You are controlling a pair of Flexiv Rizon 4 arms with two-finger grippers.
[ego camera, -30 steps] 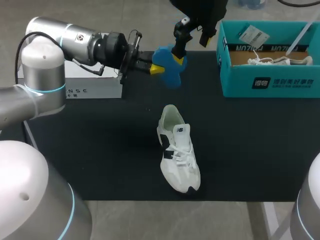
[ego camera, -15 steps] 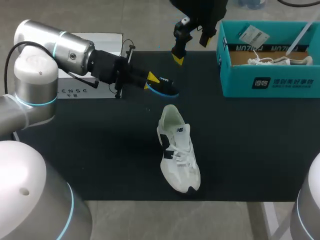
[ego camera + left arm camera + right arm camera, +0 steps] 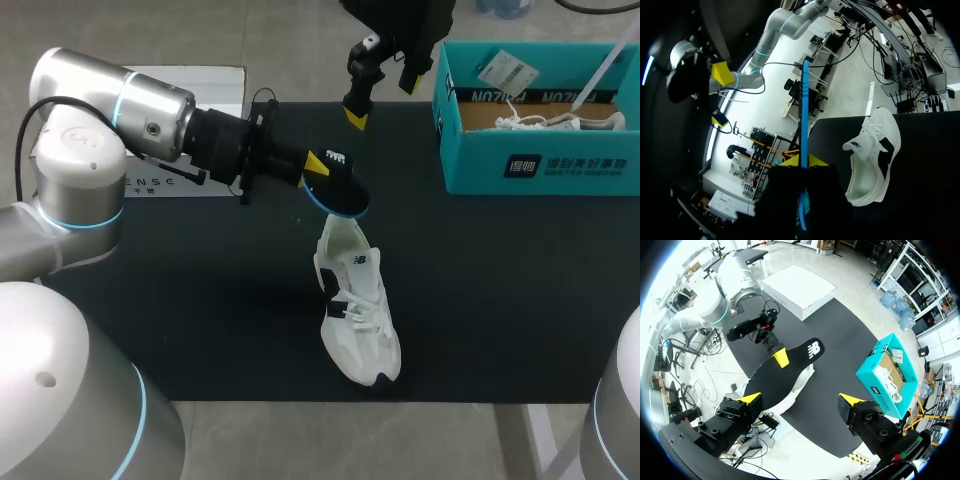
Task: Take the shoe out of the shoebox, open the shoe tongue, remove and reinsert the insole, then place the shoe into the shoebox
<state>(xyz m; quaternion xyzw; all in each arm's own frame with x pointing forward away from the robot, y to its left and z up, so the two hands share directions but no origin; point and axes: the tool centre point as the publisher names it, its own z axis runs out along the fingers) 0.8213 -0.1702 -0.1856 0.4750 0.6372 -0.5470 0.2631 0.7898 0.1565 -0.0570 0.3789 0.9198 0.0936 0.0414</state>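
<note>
On the black mat [image 3: 200, 300] lies the white shoe [image 3: 357, 310]; your left gripper [image 3: 313, 166] clamps the insole [image 3: 340, 188] above its heel, your right gripper [image 3: 800, 400] has its jaws apart.

Soft, even light falls from overhead in the head view. The black table mat [image 3: 200, 320] swallows it so shadows hardly show, the white shoe [image 3: 360, 320] stands out bright at 6 o'clock, the silver shell of the left arm [image 3: 80, 140] at 9 o'clock carries broad pale highlights, and the right arm [image 3: 400, 30] at 12 o'clock is nearly a silhouette. In the left wrist view the left gripper [image 3: 804, 162] lies in deep shade, the insole [image 3: 803, 100] pinched in it a thin blue line against a glaring white floor; the right wrist view shows the same white glare around the mat.
</note>
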